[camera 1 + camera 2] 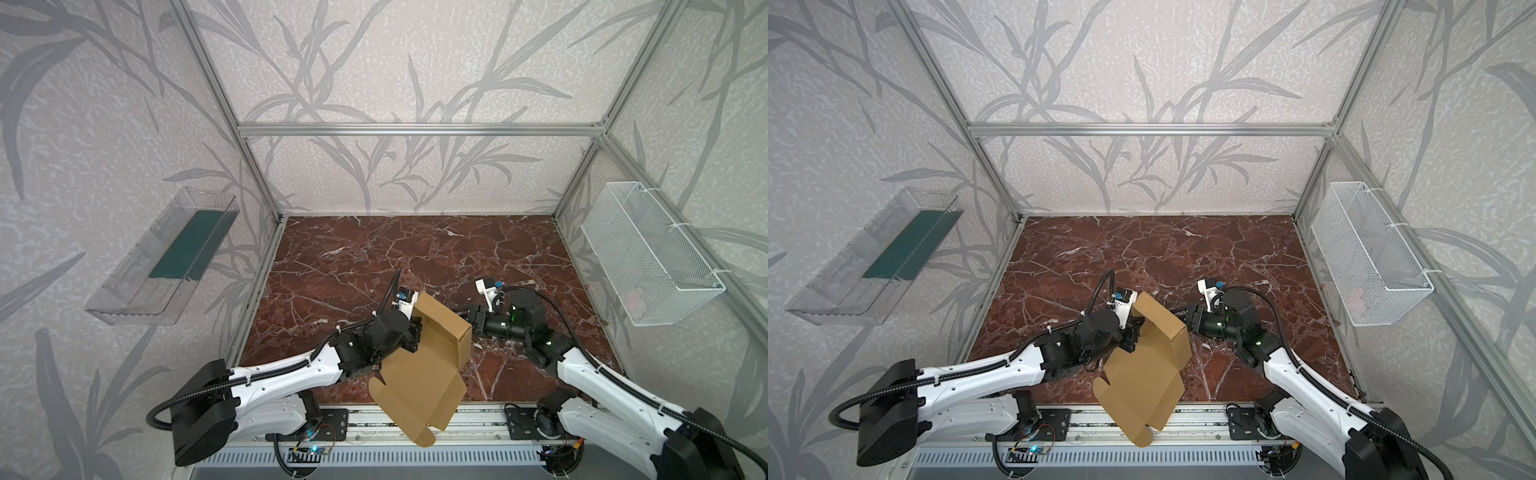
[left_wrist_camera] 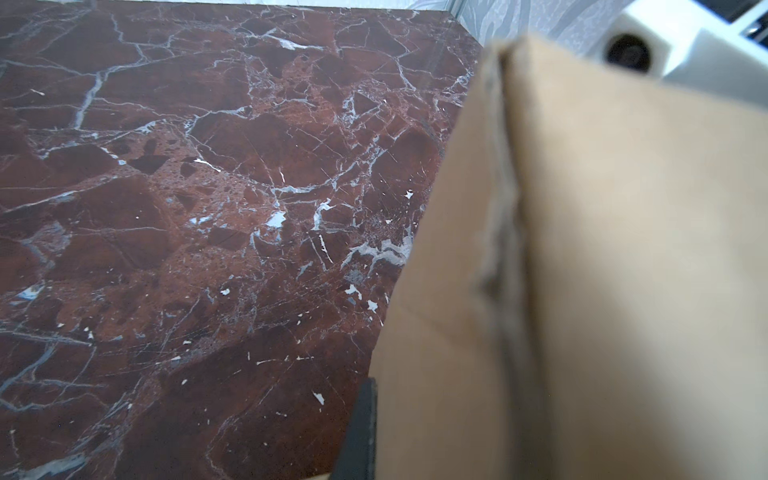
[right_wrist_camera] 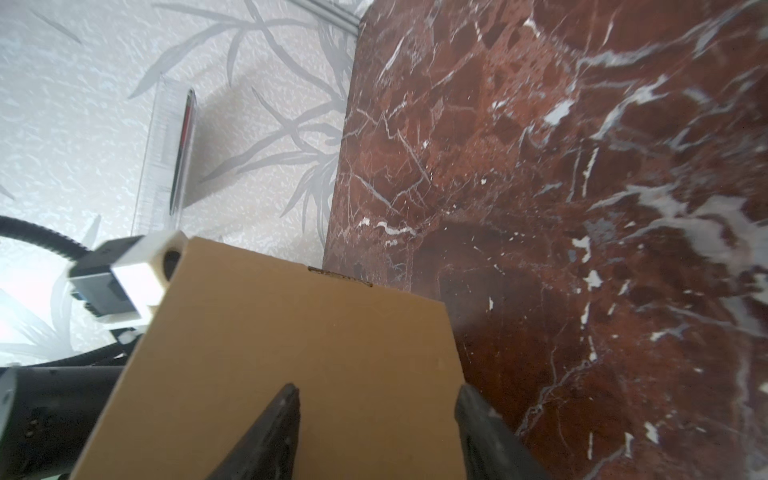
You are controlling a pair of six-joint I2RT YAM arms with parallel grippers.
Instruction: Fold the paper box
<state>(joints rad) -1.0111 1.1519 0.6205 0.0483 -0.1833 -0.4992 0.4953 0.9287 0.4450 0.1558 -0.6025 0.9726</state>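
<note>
Tan cardboard hangs over the front of the red marble table (image 1: 353, 257) — the paper box (image 1: 419, 374), half formed, one walled end raised, its flat flaps drooping forward. The left gripper (image 1: 415, 338) pinches the board at its left side, jaws pressed tight. The right gripper (image 3: 380, 399) stands spread at the raised wall — one finger (image 3: 282, 419) across the panel, the other past its edge.

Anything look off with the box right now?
Yes. The paper box hangs askew in the shut left gripper, half folded, and its loose lid flap juts past the table's front edge, over the aluminium rail.
</note>
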